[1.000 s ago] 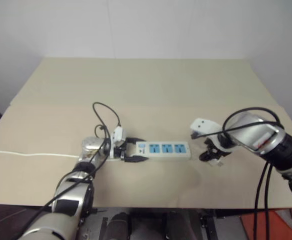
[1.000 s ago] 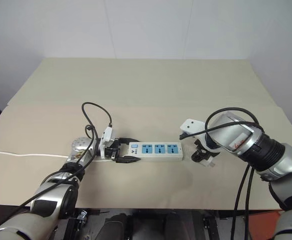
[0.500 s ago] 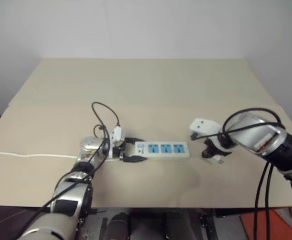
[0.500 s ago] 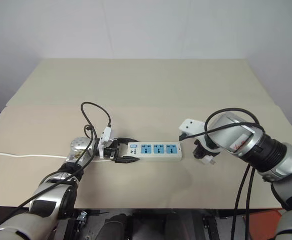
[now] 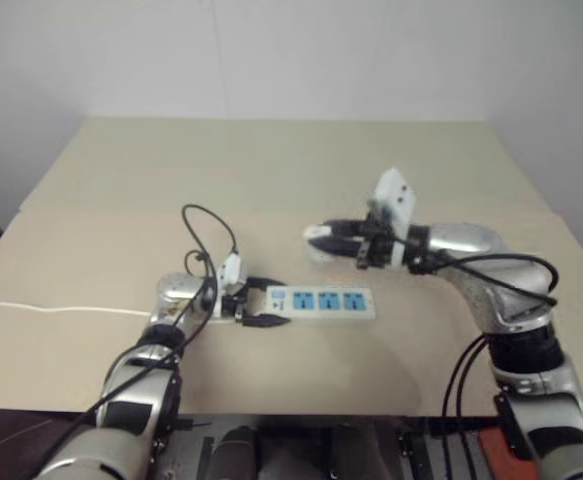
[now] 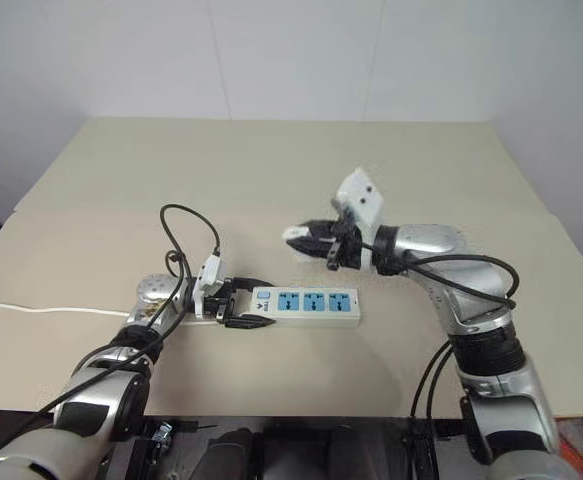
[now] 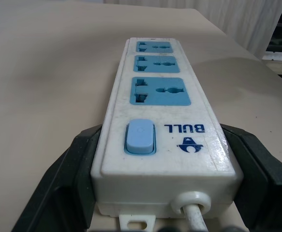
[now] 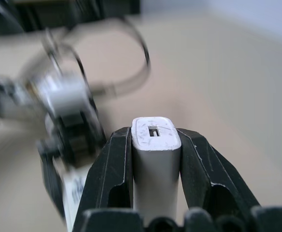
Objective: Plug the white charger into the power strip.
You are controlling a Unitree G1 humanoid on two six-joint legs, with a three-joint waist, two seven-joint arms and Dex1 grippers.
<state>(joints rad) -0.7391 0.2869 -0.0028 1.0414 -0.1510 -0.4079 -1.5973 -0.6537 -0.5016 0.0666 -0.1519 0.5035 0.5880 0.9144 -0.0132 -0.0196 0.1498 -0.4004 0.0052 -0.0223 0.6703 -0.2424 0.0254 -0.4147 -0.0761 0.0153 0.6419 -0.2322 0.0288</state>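
**Charger lifted above the strip**

Fingers (image 8: pixel 112 166) of the right gripper (image 6: pixel 306 238) clamp one white charger (image 8: pixel 155 159); the left gripper (image 6: pixel 243 303) pinches one power strip's (image 6: pixel 306 305) switch end (three blue sockets), centre frame. The charger, formerly low at right, now hangs centre, above the strip. Its prongs are hidden.

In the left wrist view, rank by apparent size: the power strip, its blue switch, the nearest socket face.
1. power strip, largest by far.
2. nearest socket face.
3. blue switch, smallest, though it sits closer to the camera, so the gap is if anything understated.
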